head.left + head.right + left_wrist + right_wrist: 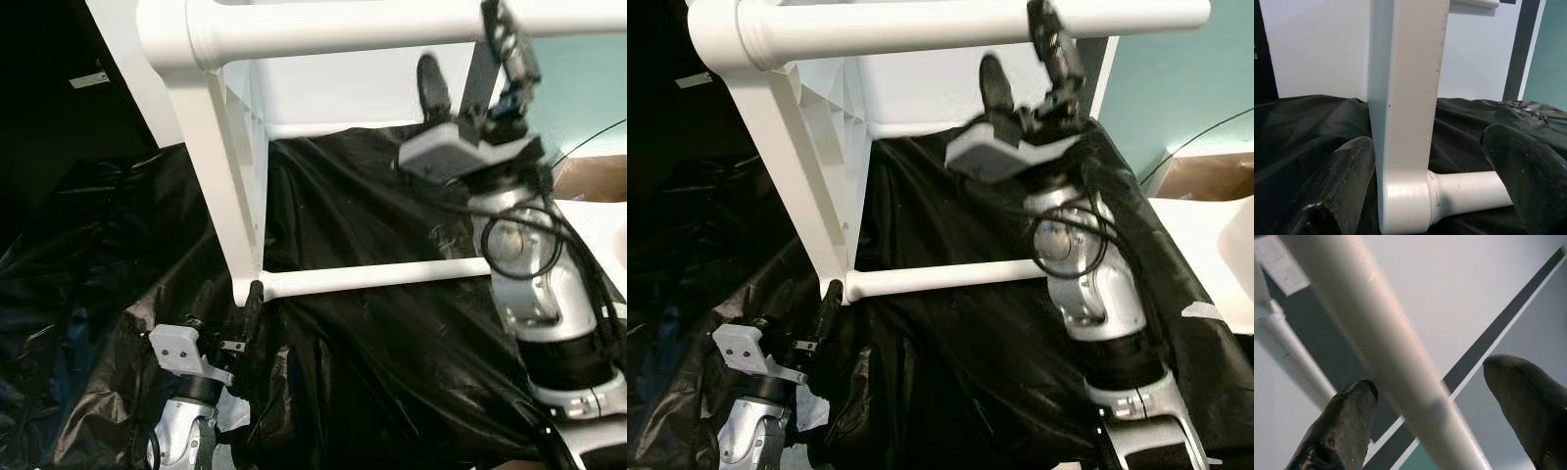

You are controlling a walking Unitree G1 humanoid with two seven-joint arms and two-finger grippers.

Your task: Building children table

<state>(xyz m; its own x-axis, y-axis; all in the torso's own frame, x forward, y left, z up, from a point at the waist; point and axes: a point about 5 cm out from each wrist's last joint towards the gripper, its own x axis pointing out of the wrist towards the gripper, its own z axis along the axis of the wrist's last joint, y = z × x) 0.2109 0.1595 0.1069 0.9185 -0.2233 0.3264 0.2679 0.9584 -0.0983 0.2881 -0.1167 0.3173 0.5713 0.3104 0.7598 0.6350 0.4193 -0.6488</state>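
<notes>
White table frame on black sheeting, both grippers at its bars.

The table frame (230, 176), cut off by the picture's top edge, stands on crumpled black sheeting (372, 333). The right gripper (470, 73), blurred, reaches up with fingers spread either side of the upper bar (333, 29). The left gripper (1430, 176), fingers apart, straddles the leg (1405, 98) where the lower bar (382, 276) joins; contact is unclear.
</notes>
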